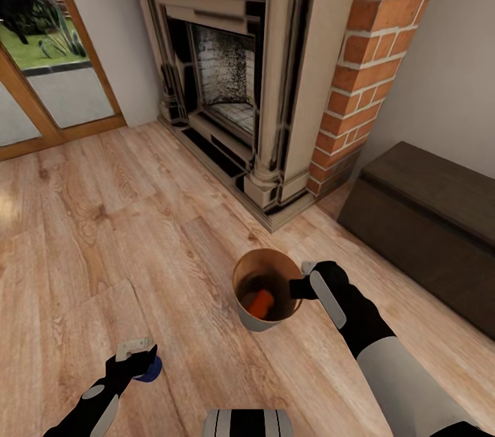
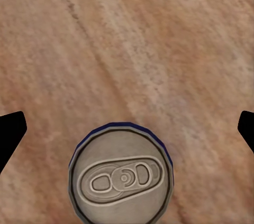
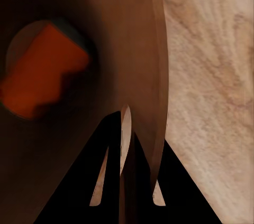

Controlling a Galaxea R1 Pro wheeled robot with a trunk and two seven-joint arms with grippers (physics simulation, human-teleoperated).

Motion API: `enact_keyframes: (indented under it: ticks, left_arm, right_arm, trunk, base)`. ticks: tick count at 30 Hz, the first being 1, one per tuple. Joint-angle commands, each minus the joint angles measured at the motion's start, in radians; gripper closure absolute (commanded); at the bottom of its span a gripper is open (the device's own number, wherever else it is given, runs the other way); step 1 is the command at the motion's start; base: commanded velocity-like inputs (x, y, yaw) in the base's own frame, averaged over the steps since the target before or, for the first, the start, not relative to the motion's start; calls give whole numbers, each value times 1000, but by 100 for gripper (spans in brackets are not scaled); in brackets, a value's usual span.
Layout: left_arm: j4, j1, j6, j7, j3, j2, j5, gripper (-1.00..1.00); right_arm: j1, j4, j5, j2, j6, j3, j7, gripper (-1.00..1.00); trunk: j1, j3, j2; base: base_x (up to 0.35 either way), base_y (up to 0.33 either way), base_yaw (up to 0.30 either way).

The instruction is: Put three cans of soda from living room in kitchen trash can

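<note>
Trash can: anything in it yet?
Not empty: one orange can lies inside the trash can, whose rim the right hand grips.

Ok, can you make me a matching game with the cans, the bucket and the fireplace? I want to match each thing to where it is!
Things:
1. blue can
2. orange can
3. bucket
4. fireplace

Places:
A. lying inside the bucket
B. built against the brick wall
C. between the left gripper's fingers
D. its rim pinched by the right gripper

Pairs: 1-C, 2-A, 3-D, 4-B
</note>
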State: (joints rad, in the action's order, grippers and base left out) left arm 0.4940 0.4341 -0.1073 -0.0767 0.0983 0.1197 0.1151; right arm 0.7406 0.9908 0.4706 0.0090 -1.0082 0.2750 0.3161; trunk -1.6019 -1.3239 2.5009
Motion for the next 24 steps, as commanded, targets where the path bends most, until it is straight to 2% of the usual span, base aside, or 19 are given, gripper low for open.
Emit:
enact_keyframes:
  ticks: [1, 10, 24]
  left_arm:
    - [0, 0, 0, 0, 0, 0, 0, -100]
    - [0, 0, 0, 0, 0, 0, 0, -100]
    - [0, 0, 0, 0, 0, 0, 0, -100]
  right_arm:
    - [0, 1, 18, 0, 4, 0, -5, 100]
    - [0, 2, 19, 0, 3, 0, -5, 100]
    - [0, 2, 19, 0, 3, 1, -5, 100]
  trunk:
    - [0, 0, 0]
    - [0, -1, 0]
    - [0, -21, 0]
  base:
    - [0, 0, 0]
    - [0, 0, 0]
    - [0, 0, 0]
